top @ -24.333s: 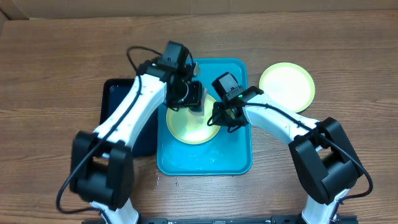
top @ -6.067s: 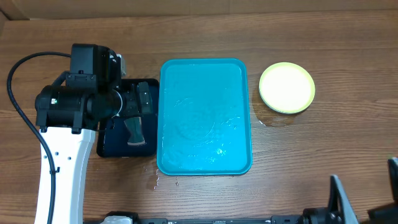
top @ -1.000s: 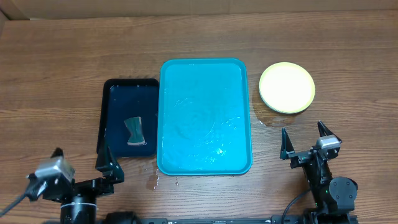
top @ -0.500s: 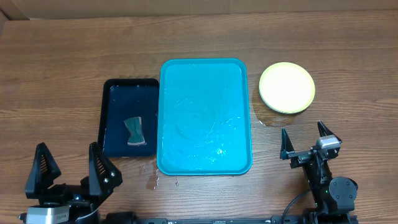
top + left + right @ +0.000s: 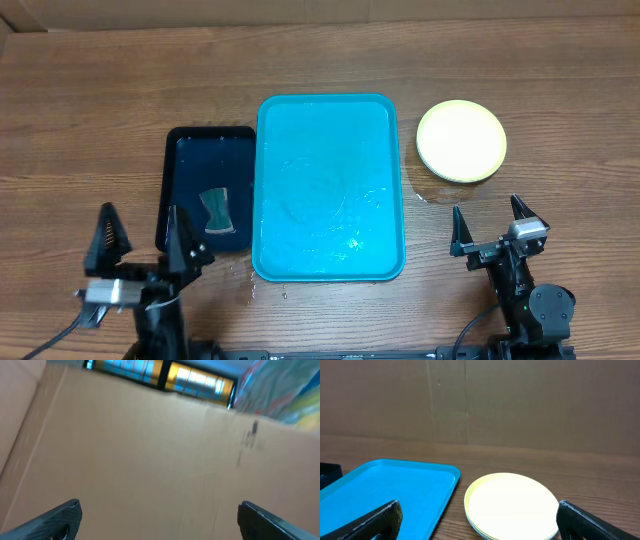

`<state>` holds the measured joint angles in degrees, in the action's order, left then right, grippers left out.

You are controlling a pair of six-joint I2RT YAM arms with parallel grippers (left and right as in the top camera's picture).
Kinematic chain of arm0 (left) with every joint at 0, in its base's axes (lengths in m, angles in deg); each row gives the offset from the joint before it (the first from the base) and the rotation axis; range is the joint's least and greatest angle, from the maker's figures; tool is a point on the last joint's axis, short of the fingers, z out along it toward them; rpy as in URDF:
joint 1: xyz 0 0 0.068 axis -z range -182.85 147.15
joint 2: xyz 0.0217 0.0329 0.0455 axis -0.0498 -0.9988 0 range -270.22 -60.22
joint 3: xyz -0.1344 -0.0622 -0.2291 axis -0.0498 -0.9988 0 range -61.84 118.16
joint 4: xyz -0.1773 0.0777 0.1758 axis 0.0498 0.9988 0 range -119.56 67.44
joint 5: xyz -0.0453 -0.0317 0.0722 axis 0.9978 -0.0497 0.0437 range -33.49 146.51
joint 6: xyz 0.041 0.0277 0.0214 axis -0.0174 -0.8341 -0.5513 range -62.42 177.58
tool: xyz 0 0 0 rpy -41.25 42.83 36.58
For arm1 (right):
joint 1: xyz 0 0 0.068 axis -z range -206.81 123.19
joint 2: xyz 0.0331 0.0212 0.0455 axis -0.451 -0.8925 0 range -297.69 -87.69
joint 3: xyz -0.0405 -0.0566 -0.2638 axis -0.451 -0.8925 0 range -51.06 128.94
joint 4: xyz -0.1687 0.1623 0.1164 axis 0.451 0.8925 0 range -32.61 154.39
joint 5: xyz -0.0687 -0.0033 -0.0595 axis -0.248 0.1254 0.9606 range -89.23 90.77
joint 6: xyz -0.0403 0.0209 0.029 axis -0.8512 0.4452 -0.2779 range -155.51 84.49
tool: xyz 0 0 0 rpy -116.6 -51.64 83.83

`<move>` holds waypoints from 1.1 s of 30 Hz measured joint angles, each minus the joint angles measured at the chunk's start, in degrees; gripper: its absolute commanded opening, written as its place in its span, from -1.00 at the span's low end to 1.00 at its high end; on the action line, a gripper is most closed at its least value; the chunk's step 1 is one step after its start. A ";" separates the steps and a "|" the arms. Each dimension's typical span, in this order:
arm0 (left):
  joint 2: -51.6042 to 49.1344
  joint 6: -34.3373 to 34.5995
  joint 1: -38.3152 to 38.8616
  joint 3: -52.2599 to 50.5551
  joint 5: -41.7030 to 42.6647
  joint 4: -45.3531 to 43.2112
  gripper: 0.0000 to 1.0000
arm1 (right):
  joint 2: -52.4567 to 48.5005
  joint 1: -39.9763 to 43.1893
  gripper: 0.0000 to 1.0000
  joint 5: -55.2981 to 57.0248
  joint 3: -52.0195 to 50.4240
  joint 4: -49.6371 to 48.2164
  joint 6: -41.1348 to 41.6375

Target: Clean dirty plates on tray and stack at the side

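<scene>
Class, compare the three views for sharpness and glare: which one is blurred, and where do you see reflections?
Left wrist view: blurred throughout, the cardboard wall smeared, bright lights glaring along the top. Right wrist view: sharp, the plates evenly lit. Overhead view: sharp, with small white glints on the tray.

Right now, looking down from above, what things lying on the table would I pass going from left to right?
dark navy tray → big turquoise tray → stack of plates, pale green on top
</scene>
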<state>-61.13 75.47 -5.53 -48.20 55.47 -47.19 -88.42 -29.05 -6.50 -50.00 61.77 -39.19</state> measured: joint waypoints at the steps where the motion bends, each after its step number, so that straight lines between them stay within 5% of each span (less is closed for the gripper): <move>1: 0.00 0.02 0.00 -1.09 -0.02 0.00 0.99 | 0.00 0.00 1.00 0.00 0.00 -0.02 0.02; 13: 0.00 1.40 0.00 -12.59 -0.02 0.87 0.99 | 0.00 0.00 1.00 0.00 0.00 -0.02 0.02; 26: 0.04 1.14 0.00 -13.18 -1.51 21.33 1.00 | 0.00 0.00 1.00 -0.02 0.00 -0.07 0.02; 33: 0.04 -4.07 0.00 -13.18 -1.79 21.94 0.99 | 0.00 0.00 1.00 -0.02 0.00 -0.02 0.04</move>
<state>-61.08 71.40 -5.53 -61.37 53.67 -25.24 -88.42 -29.05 -6.52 -50.00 61.75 -39.15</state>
